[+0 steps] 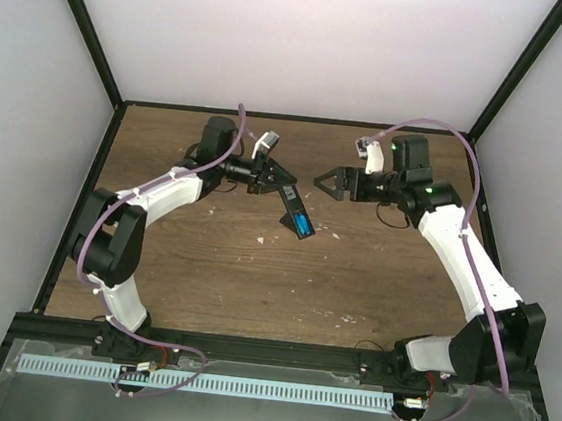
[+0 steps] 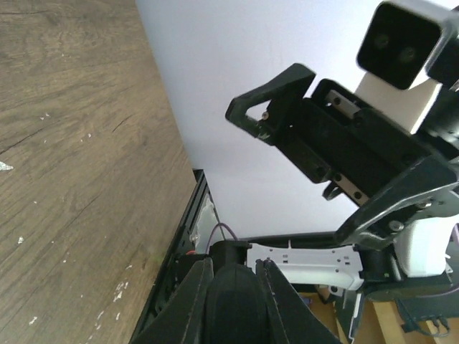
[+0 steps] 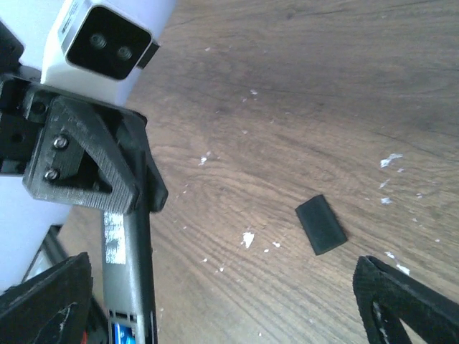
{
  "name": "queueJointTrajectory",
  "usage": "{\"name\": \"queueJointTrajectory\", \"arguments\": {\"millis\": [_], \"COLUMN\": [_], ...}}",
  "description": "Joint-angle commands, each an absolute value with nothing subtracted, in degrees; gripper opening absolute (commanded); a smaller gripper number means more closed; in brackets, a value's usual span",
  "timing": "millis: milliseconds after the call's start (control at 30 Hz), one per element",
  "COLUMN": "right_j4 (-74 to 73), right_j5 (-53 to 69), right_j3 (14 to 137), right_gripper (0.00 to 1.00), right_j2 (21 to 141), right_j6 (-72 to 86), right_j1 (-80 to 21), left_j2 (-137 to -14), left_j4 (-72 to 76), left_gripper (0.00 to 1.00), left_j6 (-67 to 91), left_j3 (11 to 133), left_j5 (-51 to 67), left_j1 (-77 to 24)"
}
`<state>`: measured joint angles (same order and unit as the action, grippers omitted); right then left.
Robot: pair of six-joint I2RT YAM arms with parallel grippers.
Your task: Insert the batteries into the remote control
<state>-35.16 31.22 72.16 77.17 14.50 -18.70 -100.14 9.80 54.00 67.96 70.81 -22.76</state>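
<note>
Pinching slim black remote ctrl (image 1: 293, 210) tilted, L gripper (image 1: 281, 182), blue batteries (image 1: 303, 224) showing at lower end, R gripper (image 1: 324, 183) spread wide.

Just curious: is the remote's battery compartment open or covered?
Open: blue batteries show inside the remote control; a black panel lies on the table.

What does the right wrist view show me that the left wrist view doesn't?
Only right wrist: a small flat black rectangular piece lying on the wooden table, and a bright blue battery in the slim black remote control. Only left wrist: the right gripper head-on, jaws wide open. Both: the table, and the remote clamped in the shut left gripper.
</note>
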Motion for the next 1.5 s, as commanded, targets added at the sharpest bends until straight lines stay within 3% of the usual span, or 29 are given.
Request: {"name": "queueJointTrajectory", "arguments": {"millis": [0,300,567,800,1300,1467], "right_j4": [-32.96,-40.42,-44.67,-39.74,-38.23,-36.96], "right_j5": [48.74,64.28,67.48,72.11,74.11,75.19], "right_j3": [70.15,69.85,65.75,61.89,62.82,62.55], "right_gripper": [0.89,0.83,0.83,0.74,0.69,0.63], "right_j2": [75.33,77.92,77.04,76.27,75.74,75.51], "right_j6": [13.94,13.75,12.26,15.40,16.26,16.93], "right_j1": [-15.20,-14.77,-14.78,-14.95,-16.09,-16.13], "left_j2": [-99.25,-96.92,-95.45,-94.89,-93.96,-94.00], "left_j4": [11.20,14.82,15.17,16.33,16.70,18.95], "left_gripper": [0.00,0.00,0.00,0.00,0.00,0.00], "left_j6": [59.53,66.55,67.88,68.27,67.34,68.74], "left_j3": [70.06,70.53,71.80,70.98,68.70,68.12], "left_j5": [69.72,69.12,69.35,69.63,69.17,69.88], "left_j1": [-22.41,-22.41,-22.41,-22.56,-22.87,-22.85]}}
